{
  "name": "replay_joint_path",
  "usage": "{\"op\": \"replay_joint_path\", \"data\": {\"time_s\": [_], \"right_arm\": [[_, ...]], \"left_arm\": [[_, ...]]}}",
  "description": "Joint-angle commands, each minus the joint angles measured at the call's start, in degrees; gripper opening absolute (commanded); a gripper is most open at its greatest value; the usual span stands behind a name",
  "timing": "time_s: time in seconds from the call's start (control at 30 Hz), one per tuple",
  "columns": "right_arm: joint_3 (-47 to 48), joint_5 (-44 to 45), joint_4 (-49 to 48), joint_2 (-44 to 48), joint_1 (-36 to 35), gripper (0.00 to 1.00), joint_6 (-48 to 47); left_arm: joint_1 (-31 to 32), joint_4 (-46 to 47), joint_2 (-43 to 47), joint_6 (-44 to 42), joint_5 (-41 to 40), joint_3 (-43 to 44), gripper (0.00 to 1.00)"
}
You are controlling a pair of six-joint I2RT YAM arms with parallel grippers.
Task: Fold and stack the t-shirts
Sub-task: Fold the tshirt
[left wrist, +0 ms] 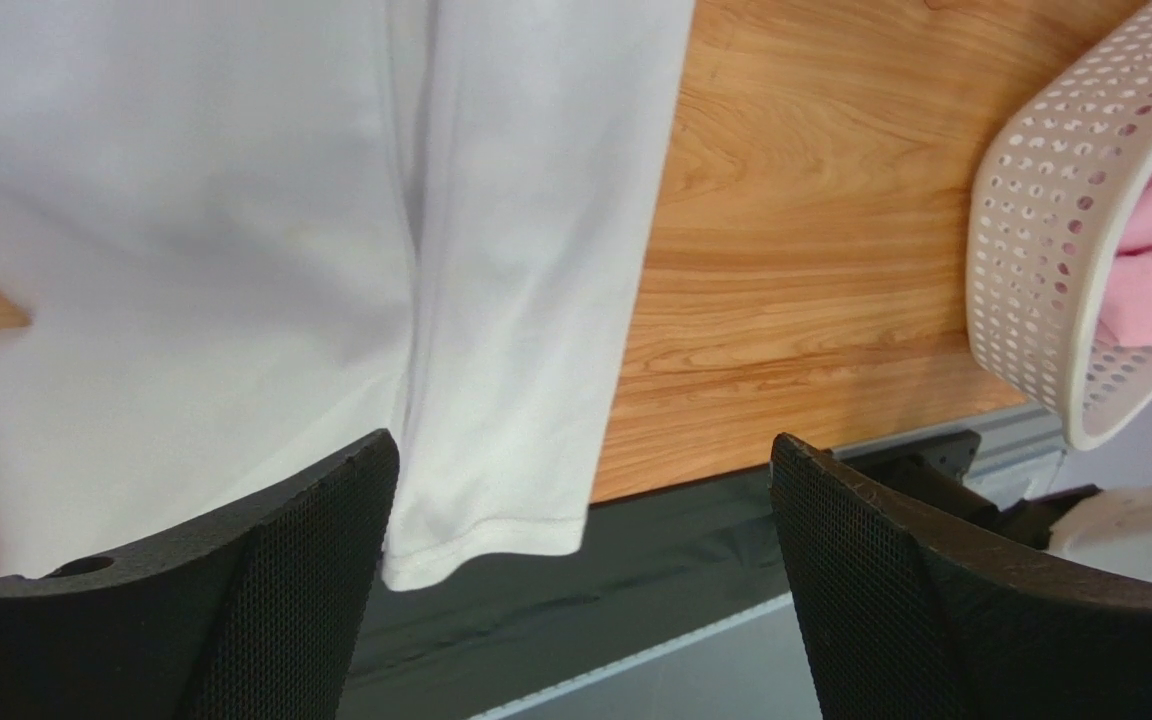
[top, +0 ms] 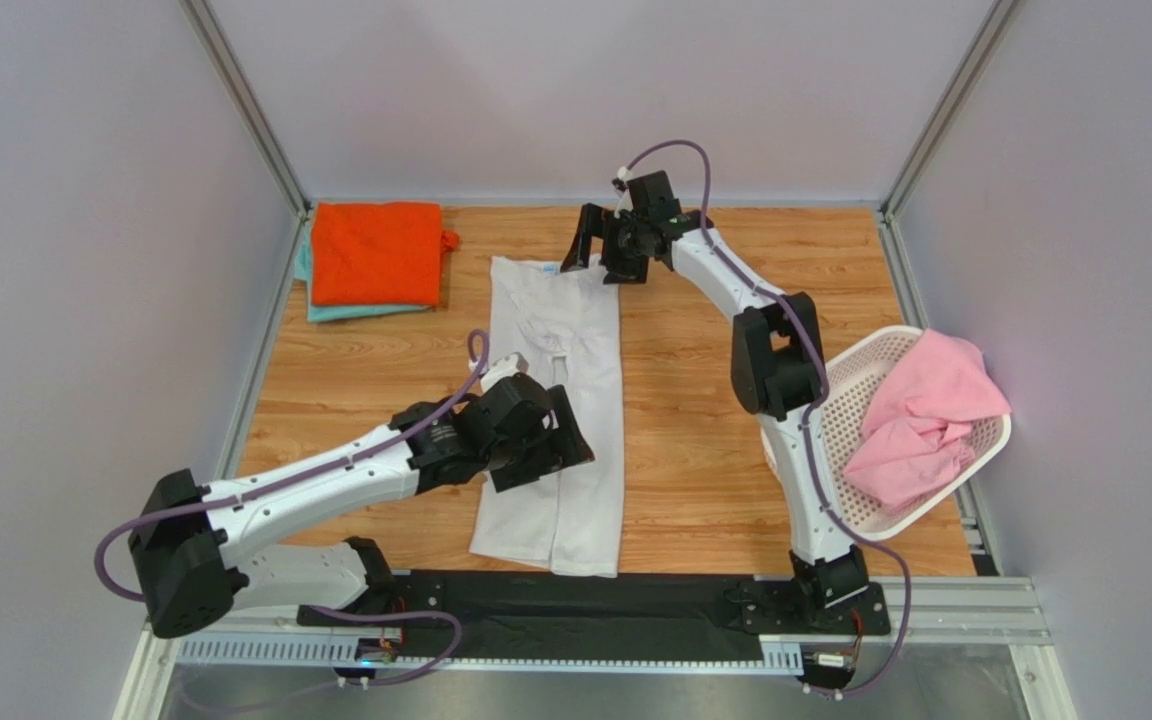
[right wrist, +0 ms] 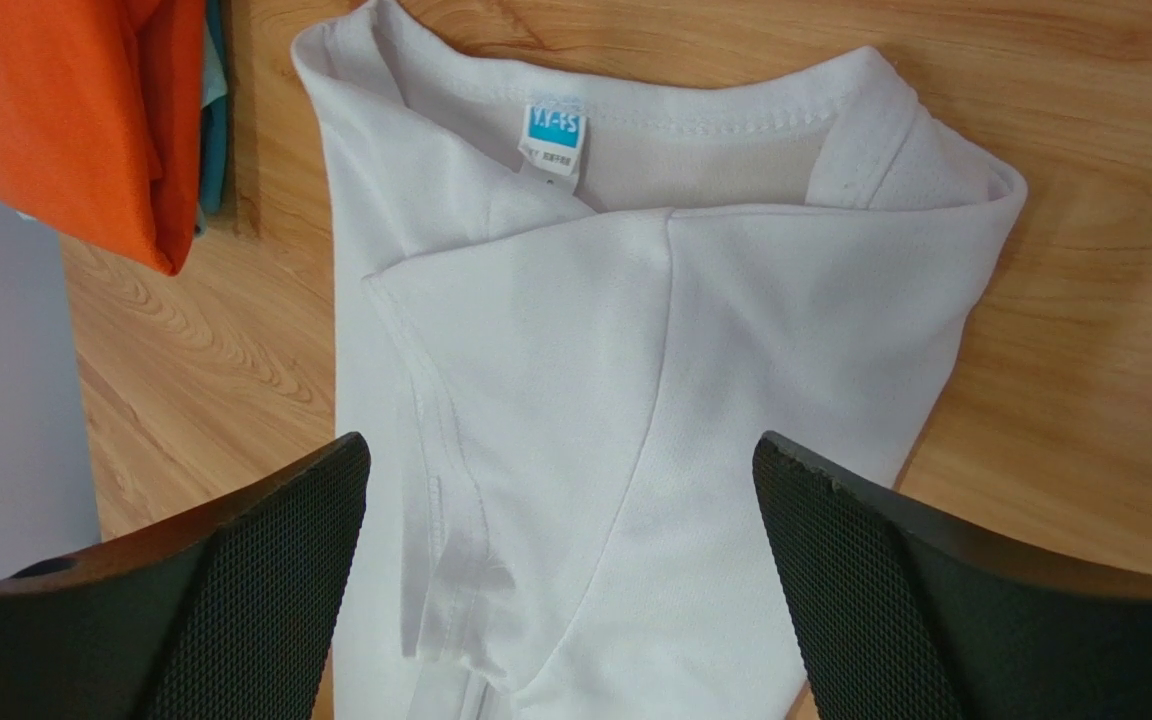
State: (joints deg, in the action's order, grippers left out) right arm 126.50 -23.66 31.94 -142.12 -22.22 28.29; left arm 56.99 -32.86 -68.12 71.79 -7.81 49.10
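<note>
Wooden tabletop [top: 687,450]: white t-shirt [top: 560,323] lies in a strip left of the laundry basket [top: 875,342]. Limp, light; you'd pinch hem and collar edges. Left gripper [top: 545,438], right gripper [top: 605,248] both spread, empty.

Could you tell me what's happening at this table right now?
Two robot arms are folding t-shirts. The white t-shirt lies on the table, folded lengthwise into a long strip. The right gripper, open, is over its collar end, and the left gripper, open, is over its near half. An orange t-shirt already sits folded on a teal t-shirt in the far left corner. A pink t-shirt waits crumpled in the basket on the right.
</note>
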Motion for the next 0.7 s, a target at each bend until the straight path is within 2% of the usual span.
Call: {"op": "replay_joint_path", "data": {"time_s": [0.0, 0.23, 0.4, 0.67], "right_arm": [[-1.42, 2.29, 3.29, 9.92, -1.51, 1.00, -5.35], [-16.18, 10.90, 4.18, 18.63, -6.25, 1.00, -6.50], [-24.18, 11.62, 3.66, 19.96, -8.89, 1.00, -4.30], [-21.74, 11.88, 3.74, 13.90, -10.04, 1.00, -2.90]], "left_arm": [[0.14, -5.72, 2.37, -1.73, -5.54, -3.12, 1.00], [0.14, 1.30, 2.55, -6.75, -2.38, -10.33, 1.00], [0.05, 6.30, 0.44, -6.84, -0.71, -13.68, 1.00], [-1.44, 9.48, -4.92, -6.49, 2.89, -16.40, 1.00]]}}
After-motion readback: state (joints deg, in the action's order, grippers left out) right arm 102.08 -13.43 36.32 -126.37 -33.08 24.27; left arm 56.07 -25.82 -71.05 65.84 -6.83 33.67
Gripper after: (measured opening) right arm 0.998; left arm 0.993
